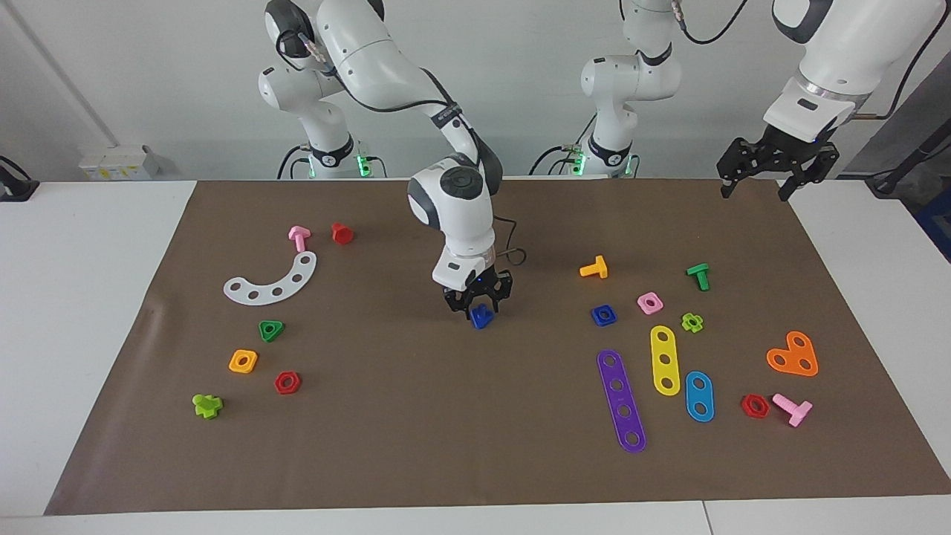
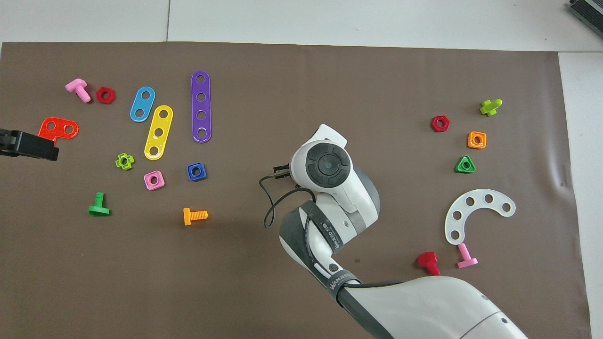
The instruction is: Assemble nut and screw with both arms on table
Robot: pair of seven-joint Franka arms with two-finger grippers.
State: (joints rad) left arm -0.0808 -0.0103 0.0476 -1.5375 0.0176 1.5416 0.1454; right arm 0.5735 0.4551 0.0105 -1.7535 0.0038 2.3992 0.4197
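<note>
The dark-blue screw (image 1: 481, 317) rests on the brown mat (image 1: 416, 416) near the middle of the table. My right gripper (image 1: 479, 306) hangs just above it, fingers spread apart and low around its top. In the overhead view the right arm's wrist (image 2: 327, 165) hides the screw. The dark-blue square nut (image 1: 604, 315) (image 2: 196, 171) lies flat on the mat toward the left arm's end, beside a pink square nut (image 1: 650, 302). My left gripper (image 1: 752, 189) waits open, raised over the mat's corner at its own end; only its tip (image 2: 28, 145) shows from overhead.
Around the blue nut lie an orange bolt (image 1: 594, 267), green bolt (image 1: 698, 276), and purple (image 1: 622, 401), yellow (image 1: 665, 360) and light-blue strips (image 1: 699, 396). Toward the right arm's end lie a white curved plate (image 1: 273, 282), green triangular nut (image 1: 271, 330), orange nut (image 1: 243, 361) and red pieces.
</note>
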